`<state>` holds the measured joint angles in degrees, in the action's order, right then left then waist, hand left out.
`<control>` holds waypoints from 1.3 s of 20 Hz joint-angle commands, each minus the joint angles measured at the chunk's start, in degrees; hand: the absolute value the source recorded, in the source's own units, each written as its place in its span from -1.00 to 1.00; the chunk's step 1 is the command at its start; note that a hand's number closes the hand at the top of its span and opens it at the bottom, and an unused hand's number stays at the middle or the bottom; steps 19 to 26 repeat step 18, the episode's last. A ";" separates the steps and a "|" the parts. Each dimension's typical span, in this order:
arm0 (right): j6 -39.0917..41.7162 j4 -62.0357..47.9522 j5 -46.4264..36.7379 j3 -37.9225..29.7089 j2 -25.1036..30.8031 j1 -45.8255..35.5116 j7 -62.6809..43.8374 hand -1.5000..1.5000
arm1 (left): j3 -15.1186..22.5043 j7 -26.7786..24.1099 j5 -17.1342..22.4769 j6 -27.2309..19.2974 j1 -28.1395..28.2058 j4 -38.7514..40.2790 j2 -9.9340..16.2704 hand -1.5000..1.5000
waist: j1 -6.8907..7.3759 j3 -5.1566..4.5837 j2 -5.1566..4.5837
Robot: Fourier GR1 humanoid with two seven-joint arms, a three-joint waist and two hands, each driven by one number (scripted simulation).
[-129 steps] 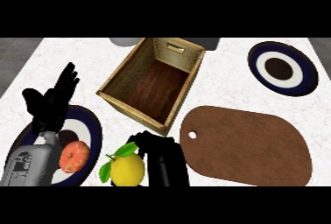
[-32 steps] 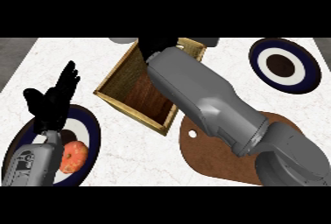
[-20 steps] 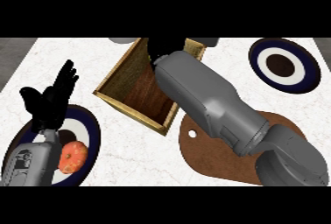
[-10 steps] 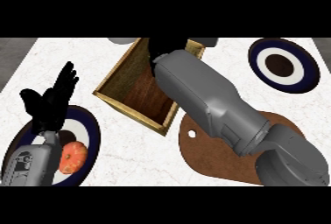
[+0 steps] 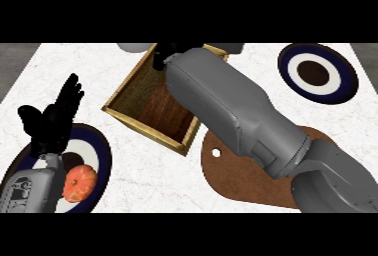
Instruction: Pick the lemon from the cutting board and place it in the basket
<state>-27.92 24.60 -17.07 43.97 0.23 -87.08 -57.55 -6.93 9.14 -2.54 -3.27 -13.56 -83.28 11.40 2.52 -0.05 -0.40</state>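
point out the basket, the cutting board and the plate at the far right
basket (image 5: 136, 116): head view, on its near-left wooden wall.
cutting board (image 5: 236, 177): head view, on its bare brown face.
plate (image 5: 317, 73): head view, on its white ring.

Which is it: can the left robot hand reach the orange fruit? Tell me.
Probably yes: the orange fruit lies uncovered on the plate, just nearer than the open left robot hand, nothing between them. The hand would have to draw back.

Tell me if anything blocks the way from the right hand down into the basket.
Nothing visible does. The right hand is over the far end of the basket, whose wooden floor shows bare below the forearm. The lemon itself is not visible, and the forearm hides part of the basket's inside.
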 commanded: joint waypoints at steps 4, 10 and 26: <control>-11.91 2.06 0.88 -7.41 1.61 -1.43 -5.14 -1.00 | -0.20 2.60 0.49 -0.37 2.25 -3.67 -0.12 0.00 | -2.12 0.11 0.92; -19.51 12.44 0.03 -9.29 5.39 8.81 -3.31 -1.00 | -3.74 1.41 2.26 0.38 4.00 -1.54 1.84 0.00 | -5.31 0.17 1.64; -17.08 37.62 -3.23 -7.72 14.48 22.68 -6.69 -1.00 | -3.83 0.27 0.91 -1.56 4.63 -1.20 0.93 0.00 | -6.73 0.11 1.82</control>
